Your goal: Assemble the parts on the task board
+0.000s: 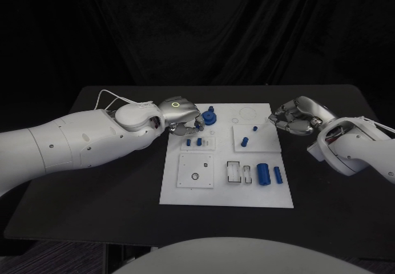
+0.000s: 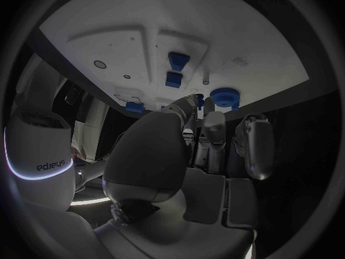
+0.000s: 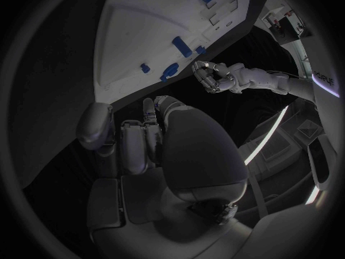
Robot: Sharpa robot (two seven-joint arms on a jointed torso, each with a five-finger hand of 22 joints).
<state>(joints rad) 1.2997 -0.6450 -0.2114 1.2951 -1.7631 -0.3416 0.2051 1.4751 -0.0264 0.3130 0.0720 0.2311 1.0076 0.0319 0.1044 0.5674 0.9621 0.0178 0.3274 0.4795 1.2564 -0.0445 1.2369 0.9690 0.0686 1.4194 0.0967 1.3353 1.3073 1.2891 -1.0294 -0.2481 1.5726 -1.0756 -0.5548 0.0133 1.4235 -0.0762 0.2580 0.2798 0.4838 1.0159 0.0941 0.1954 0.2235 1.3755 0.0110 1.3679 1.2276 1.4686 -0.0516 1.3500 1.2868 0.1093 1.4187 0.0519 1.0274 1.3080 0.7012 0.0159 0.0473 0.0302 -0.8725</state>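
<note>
Left hand (image 1: 182, 117), fingers curled and holding nothing, hovers beside the round blue part (image 1: 209, 118).

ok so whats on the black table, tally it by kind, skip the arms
round blue gear-like part: 1
small blue pegs: 5
blue cylinders lying flat: 2
white task board: 1
total: 9
</note>
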